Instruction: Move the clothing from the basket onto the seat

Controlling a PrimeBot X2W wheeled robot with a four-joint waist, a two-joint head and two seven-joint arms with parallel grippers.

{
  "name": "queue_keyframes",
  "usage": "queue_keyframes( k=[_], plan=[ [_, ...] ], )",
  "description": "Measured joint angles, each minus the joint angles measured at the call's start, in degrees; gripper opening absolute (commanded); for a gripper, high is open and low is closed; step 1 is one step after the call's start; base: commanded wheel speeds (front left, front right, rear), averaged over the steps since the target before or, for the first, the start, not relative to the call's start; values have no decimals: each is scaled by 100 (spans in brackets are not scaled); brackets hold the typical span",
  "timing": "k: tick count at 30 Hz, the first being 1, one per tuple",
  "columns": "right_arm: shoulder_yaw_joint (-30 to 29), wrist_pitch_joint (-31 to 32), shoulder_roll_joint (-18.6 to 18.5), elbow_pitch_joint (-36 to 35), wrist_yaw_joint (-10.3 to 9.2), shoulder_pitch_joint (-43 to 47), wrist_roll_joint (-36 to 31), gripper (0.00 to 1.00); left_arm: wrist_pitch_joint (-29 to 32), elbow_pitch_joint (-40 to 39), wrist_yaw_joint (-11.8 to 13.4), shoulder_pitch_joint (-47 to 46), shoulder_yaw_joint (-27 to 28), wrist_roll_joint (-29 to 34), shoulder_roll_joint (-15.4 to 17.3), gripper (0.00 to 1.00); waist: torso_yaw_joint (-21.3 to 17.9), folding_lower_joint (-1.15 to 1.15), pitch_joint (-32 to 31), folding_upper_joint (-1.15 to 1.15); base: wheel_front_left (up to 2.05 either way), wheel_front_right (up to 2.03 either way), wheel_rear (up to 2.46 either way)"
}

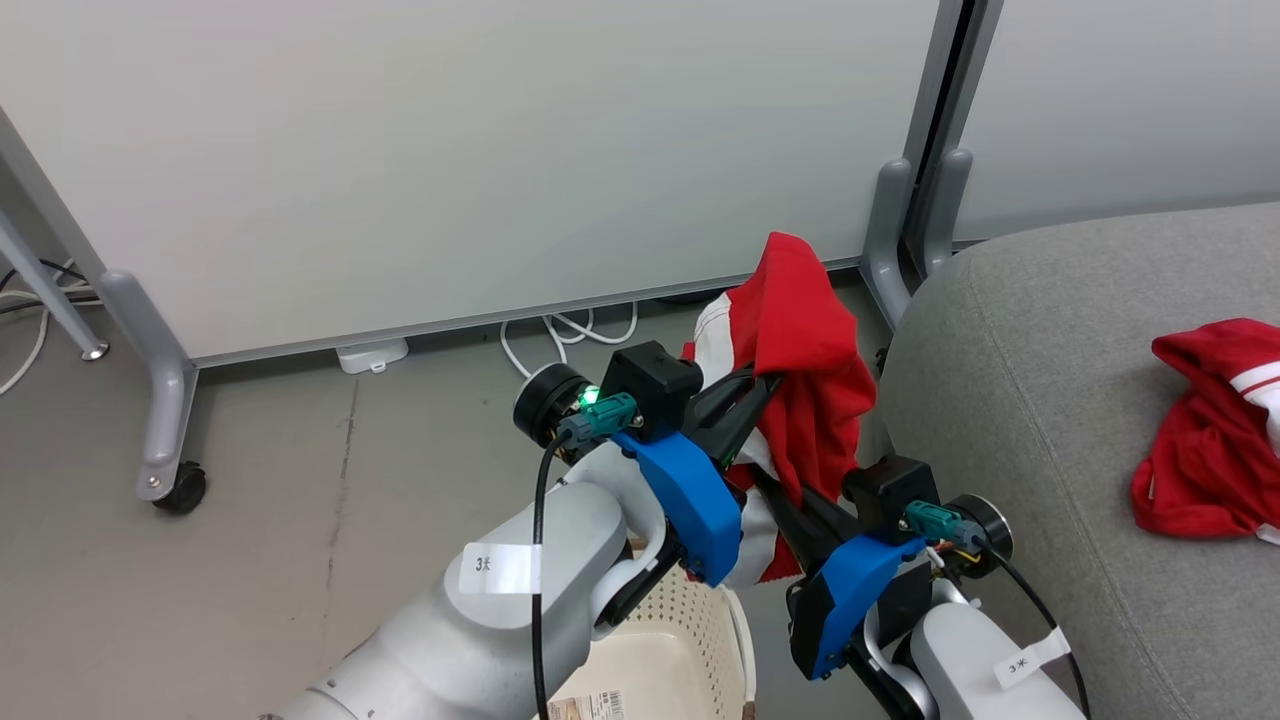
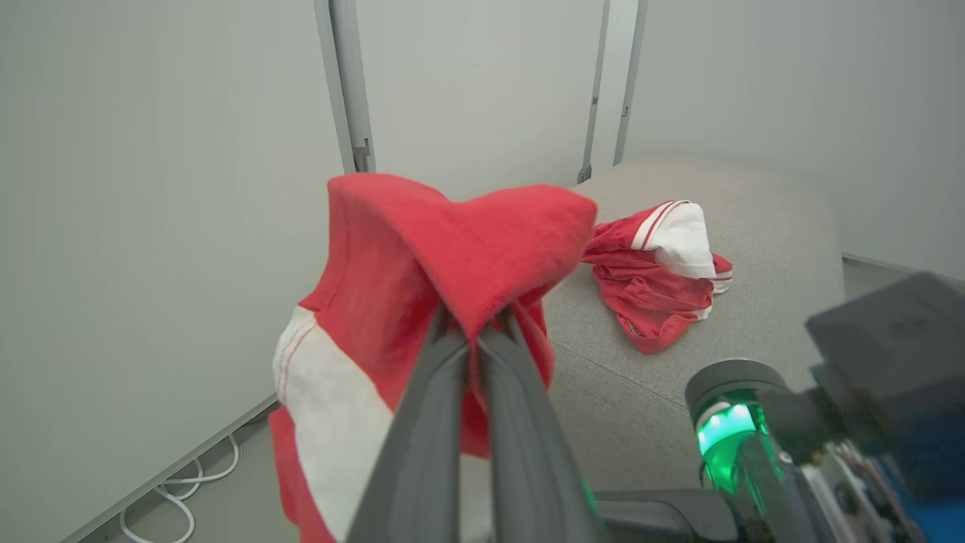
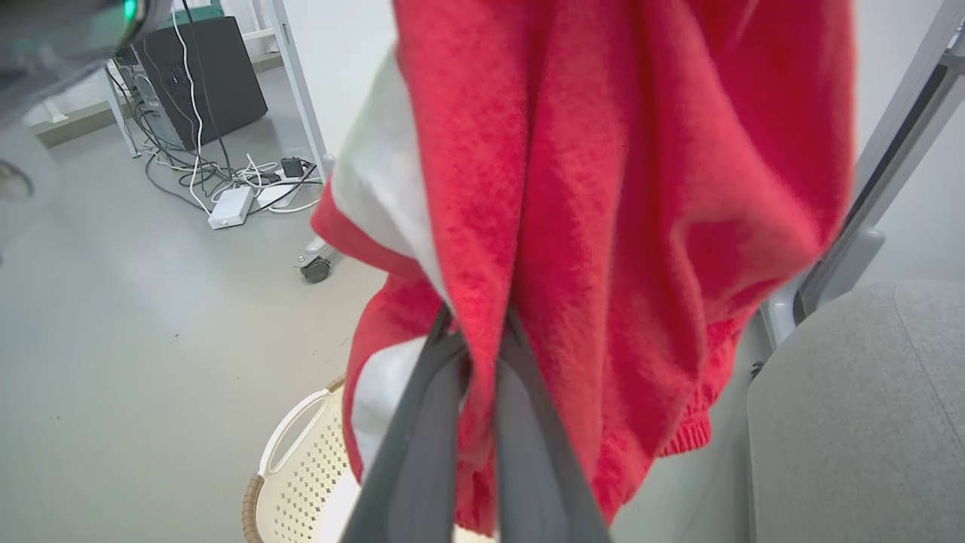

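One red garment (image 1: 1210, 430) already lies on the seat (image 1: 1050, 350). The second garment (image 1: 810, 360) hangs over the basket (image 1: 690, 640), pinched by the left hand (image 2: 475, 332) and right hand (image 3: 479, 332) (both clamped on cloth). It has yet to be carried across. A partition leg (image 1: 890, 230) stands just beside the seat's edge.

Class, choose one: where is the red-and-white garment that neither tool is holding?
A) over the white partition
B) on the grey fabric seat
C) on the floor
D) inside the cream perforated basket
B: the crumpled bright-red garment with white panels lies on the large light grey woven seat cushion.
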Motion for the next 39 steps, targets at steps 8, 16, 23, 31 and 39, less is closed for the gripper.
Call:
queue_keyframes(
  k=[8,16,23,31,39],
  plan=[
    [23,-43,0,36,0,-50,33,0,0,46,0,-2,-5,-29,0,0,-72,0,14,0,0,0,0],
    [55,-57,0,68,0,-51,52,0,0,105,-1,-4,-29,-73,0,25,-93,0,-4,0,0,0,0],
    [66,-90,0,87,0,-51,76,0,-1,82,-2,5,21,-96,0,100,-77,0,-24,0,0,0,0],
    [-30,-152,0,71,0,-46,48,0,-1,-169,42,544,589,312,168,100,-27,0,2,0,0,0,0],
    [-135,-157,0,-4,0,-14,30,0,-8,-1093,169,1803,1674,1134,764,100,6,0,69,0,0,0,0]
  ],
)
